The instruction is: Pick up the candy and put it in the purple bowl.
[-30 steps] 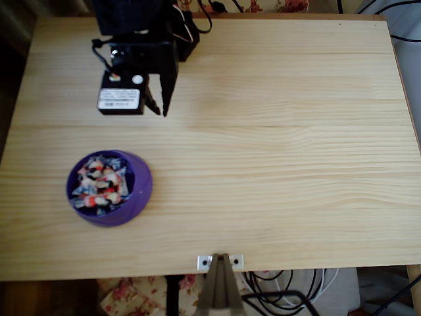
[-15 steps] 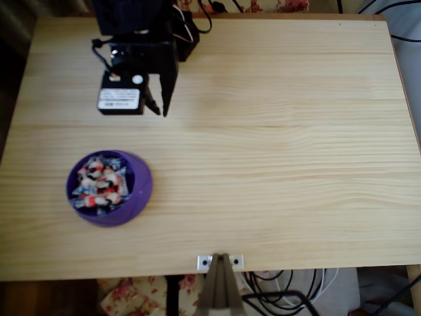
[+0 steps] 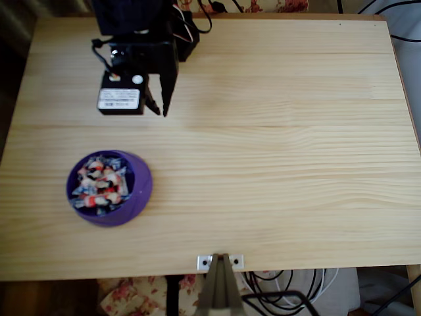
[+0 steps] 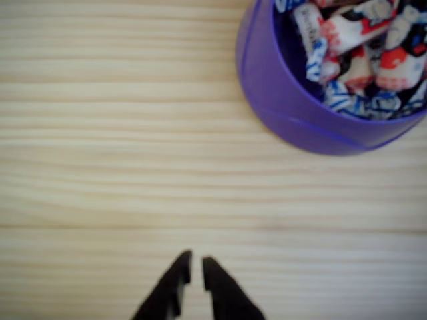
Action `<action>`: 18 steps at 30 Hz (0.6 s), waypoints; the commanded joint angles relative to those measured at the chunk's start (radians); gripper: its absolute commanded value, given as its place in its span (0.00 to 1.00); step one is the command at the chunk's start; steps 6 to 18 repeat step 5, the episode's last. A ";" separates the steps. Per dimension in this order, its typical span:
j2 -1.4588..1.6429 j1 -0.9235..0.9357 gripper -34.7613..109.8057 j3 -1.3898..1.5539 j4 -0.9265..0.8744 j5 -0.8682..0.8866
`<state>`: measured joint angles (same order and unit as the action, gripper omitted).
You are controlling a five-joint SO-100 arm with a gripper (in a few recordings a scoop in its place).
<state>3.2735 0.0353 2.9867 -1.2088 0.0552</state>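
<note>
the purple bowl [image 3: 141,191] sits near the table's [image 3: 276,151] left edge in the overhead view, heaped with candy [image 3: 100,182] pointing every way, while the empty gripper [image 3: 160,105], jaws nearly together, hangs farther back, nothing having moved since before.

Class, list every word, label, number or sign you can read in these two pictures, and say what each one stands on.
White label on the black block of the arm, overhead view: lines of dark print, too small and blurred to read.
Candy wrappers in the purple bowl, wrist view: red and blue print, too blurred to read as words.
Nothing else bears text; the gripper and the table carry none.
</note>
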 commanded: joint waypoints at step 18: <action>0.025 0.012 0.26 -0.015 0.006 0.006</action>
